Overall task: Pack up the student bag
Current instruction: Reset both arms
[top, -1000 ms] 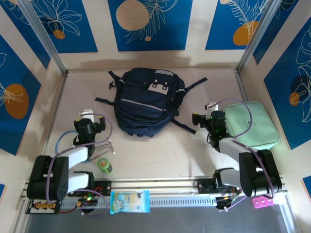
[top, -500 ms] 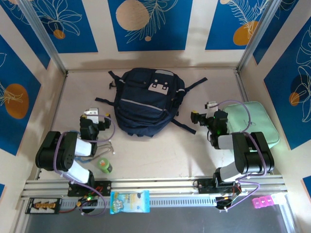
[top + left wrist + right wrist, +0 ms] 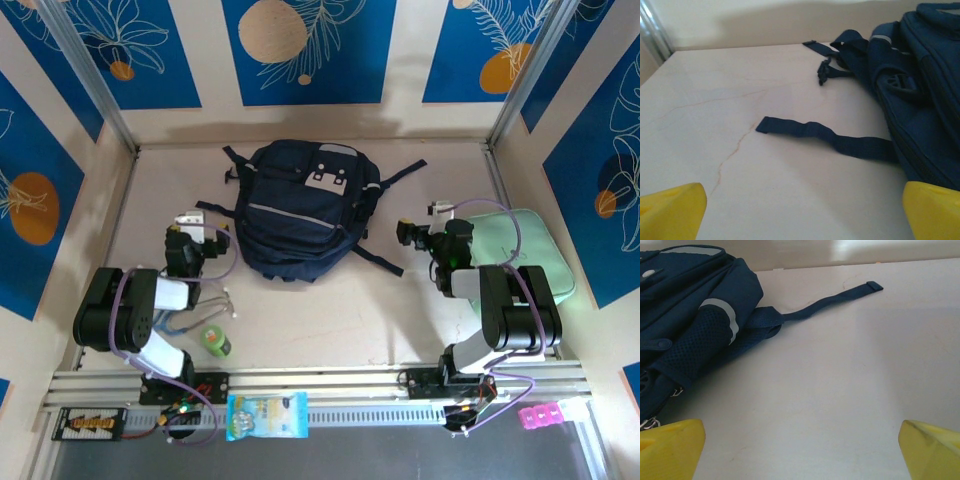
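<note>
The student bag (image 3: 300,210), a navy-blue backpack with a grey-white patch, lies flat mid-table with its straps spread out. My left gripper (image 3: 194,230) hovers open just left of it. In the left wrist view, the left gripper (image 3: 802,215) shows yellow fingertips (image 3: 670,210) wide apart over bare table, with a loose strap (image 3: 825,135) and the student bag (image 3: 925,100) ahead on the right. On the bag's other side, my right gripper (image 3: 420,228) is open. Nothing lies between the right gripper's (image 3: 802,450) spread fingertips (image 3: 935,450), and the student bag (image 3: 690,325) is ahead on the left.
A mint-green flat zip case (image 3: 525,255) lies at the right, partly under the right arm. A small green item (image 3: 215,341) sits near the left arm's base. A light-blue snack packet (image 3: 266,415) and a pink object (image 3: 540,416) rest on the front rail.
Both arms have swung their elbows forward and carried their grippers a little further from the bases, towards the bag's sides. Both grippers stay open. The bag has not moved.
</note>
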`<state>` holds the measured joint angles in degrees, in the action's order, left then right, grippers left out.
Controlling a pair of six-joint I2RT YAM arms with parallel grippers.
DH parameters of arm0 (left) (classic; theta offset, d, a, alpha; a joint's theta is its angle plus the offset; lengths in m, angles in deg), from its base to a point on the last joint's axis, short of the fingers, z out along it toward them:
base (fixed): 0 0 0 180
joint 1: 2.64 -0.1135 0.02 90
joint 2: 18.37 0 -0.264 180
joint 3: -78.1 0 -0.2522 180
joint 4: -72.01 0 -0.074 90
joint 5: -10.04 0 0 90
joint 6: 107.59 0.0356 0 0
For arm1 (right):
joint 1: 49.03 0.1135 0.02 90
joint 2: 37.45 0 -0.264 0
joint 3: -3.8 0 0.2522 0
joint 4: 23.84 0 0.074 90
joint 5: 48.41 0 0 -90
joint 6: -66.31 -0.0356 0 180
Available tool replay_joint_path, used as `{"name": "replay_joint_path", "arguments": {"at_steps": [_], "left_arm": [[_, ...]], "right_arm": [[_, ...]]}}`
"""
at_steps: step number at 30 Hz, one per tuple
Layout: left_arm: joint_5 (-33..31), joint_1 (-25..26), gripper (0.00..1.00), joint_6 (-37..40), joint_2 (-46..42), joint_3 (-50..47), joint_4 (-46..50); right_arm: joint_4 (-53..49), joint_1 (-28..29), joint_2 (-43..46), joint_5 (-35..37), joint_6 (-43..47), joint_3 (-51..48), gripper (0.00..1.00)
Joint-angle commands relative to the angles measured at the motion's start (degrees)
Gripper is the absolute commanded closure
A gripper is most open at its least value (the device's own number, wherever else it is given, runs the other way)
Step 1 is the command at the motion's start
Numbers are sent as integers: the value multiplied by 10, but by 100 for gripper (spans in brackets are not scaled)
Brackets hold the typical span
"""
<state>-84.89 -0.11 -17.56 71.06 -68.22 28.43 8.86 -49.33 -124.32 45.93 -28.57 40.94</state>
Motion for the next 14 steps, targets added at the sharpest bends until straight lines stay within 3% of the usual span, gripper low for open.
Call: {"name": "replay_joint_path", "arguments": {"at_steps": [1, 14], "left_arm": [[36, 2, 0, 18, 1, 10, 26], [8, 9, 0, 18, 4, 16, 35]], "right_arm": [[-8, -1, -5, -12, -7, 8, 1], [-6, 1, -4, -10, -5, 7, 1]]}}
